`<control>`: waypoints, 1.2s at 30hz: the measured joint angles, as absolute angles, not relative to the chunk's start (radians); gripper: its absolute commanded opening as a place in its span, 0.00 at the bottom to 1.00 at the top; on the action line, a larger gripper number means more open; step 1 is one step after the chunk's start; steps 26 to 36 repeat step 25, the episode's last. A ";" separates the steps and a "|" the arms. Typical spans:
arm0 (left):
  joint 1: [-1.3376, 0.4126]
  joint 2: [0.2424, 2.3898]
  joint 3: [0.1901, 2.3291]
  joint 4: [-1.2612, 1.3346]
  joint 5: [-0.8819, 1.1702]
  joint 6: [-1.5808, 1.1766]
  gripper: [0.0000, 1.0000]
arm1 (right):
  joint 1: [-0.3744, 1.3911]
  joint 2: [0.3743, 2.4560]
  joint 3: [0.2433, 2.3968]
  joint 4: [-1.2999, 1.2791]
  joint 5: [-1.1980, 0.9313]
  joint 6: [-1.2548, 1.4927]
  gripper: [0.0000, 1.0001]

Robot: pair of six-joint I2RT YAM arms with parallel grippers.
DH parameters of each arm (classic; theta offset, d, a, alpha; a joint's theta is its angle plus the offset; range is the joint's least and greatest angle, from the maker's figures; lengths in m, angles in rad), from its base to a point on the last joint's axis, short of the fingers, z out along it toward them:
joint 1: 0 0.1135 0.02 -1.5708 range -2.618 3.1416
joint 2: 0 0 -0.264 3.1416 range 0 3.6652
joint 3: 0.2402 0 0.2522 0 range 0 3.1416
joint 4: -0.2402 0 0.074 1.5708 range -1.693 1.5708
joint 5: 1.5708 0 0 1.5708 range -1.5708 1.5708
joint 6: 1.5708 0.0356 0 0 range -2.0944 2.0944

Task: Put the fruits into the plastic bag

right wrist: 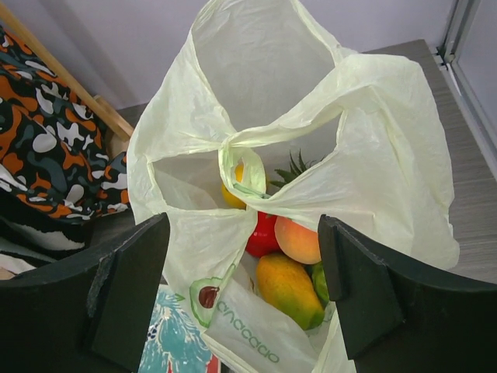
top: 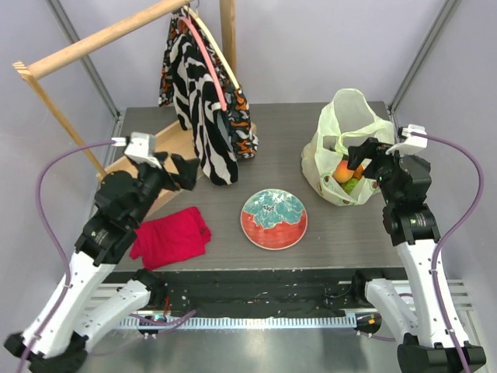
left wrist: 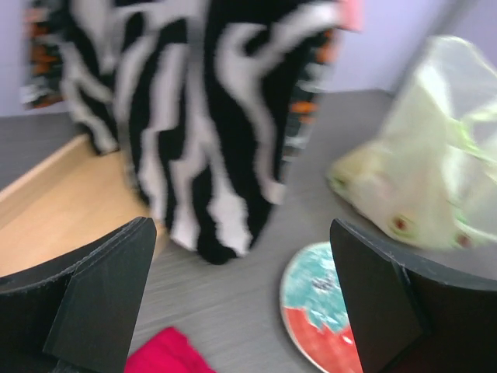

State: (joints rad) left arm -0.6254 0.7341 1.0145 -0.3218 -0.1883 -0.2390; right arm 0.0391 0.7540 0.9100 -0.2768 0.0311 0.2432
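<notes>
The pale yellow-green plastic bag (top: pixel 347 148) stands at the table's right rear, mouth open. Inside it, the right wrist view shows a yellow-orange mango (right wrist: pixel 290 289), a peach (right wrist: pixel 296 239), a red pepper (right wrist: pixel 262 235), a green fruit (right wrist: pixel 319 281), a yellow fruit (right wrist: pixel 235 194) and a green pineapple crown (right wrist: pixel 293 166). My right gripper (top: pixel 363 155) is open and empty, hovering just above the bag's mouth; in its own view (right wrist: pixel 245 291) the fingers flank the opening. My left gripper (top: pixel 177 169) is open and empty above the table's left side (left wrist: pixel 241 303). The bag also shows blurred in the left wrist view (left wrist: pixel 419 179).
A red plate with teal pattern (top: pixel 273 218) lies mid-table, bare. A red folded cloth (top: pixel 171 237) lies front left. A black-and-white patterned garment (top: pixel 203 101) hangs from a wooden rack (top: pixel 93 43) at the rear left, close to my left gripper.
</notes>
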 measured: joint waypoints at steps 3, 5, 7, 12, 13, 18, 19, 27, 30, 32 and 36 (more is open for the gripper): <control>-0.395 0.756 1.023 -0.349 -0.091 -0.270 1.00 | 0.039 0.750 0.902 -0.279 0.011 0.250 0.85; -0.270 0.791 1.018 -0.365 0.001 -0.297 1.00 | 0.039 0.750 0.902 -0.280 0.001 0.252 0.85; -0.163 0.822 1.001 -0.376 0.072 -0.334 1.00 | 0.039 0.745 0.902 -0.284 -0.006 0.255 0.85; -0.019 0.801 0.942 -0.422 0.148 -0.398 1.00 | 0.039 0.722 0.902 -0.307 -0.006 0.249 0.85; -0.017 0.784 0.940 -0.433 0.151 -0.407 1.00 | 0.039 0.717 0.902 -0.312 -0.006 0.245 0.85; -0.017 0.706 0.949 -0.463 0.123 -0.415 1.00 | 0.039 0.706 0.902 -0.327 -0.006 0.234 0.85; -0.017 0.696 0.949 -0.470 0.112 -0.414 1.00 | 0.039 0.706 0.902 -0.328 -0.006 0.233 0.85; -0.017 0.646 0.950 -0.500 0.064 -0.410 1.00 | 0.039 0.702 0.899 -0.331 0.012 0.219 0.85; -0.017 0.646 0.950 -0.500 0.064 -0.410 1.00 | 0.039 0.702 0.899 -0.331 0.012 0.219 0.85; -0.017 0.646 0.950 -0.500 0.064 -0.410 1.00 | 0.039 0.702 0.899 -0.331 0.012 0.219 0.85; -0.017 0.646 0.950 -0.500 0.064 -0.410 1.00 | 0.039 0.702 0.899 -0.331 0.012 0.219 0.85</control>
